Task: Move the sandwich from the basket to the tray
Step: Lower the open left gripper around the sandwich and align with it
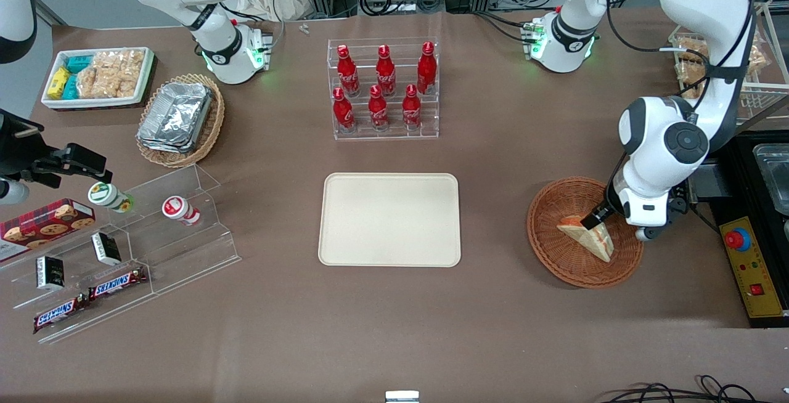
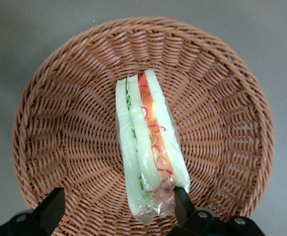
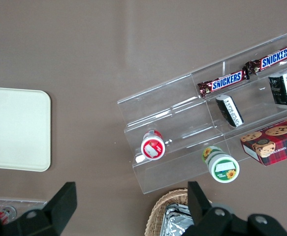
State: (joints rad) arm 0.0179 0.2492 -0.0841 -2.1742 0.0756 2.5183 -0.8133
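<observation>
The sandwich [image 1: 590, 238] lies in the round reddish-brown basket [image 1: 548, 236] toward the working arm's end of the table. It is a wrapped wedge with white bread, green and orange-red layers [image 2: 145, 142]. My left gripper [image 1: 595, 217] hangs low over the basket [image 2: 59, 123] and is open, straddling one end of the sandwich [image 2: 116, 207]. One finger [image 2: 181, 200] is near the wrap without touching it; the other finger [image 2: 49, 211] stands well apart from it. The cream tray [image 1: 389, 219] lies flat at the table's middle, with nothing on it.
A clear rack of red bottles [image 1: 383, 89] stands farther from the front camera than the tray. An acrylic stand with snacks [image 1: 123, 249], an oval basket of foil containers [image 1: 179, 119] and a white snack box [image 1: 98, 76] lie toward the parked arm's end. A yellow emergency-stop box [image 1: 749, 264] sits beside the basket.
</observation>
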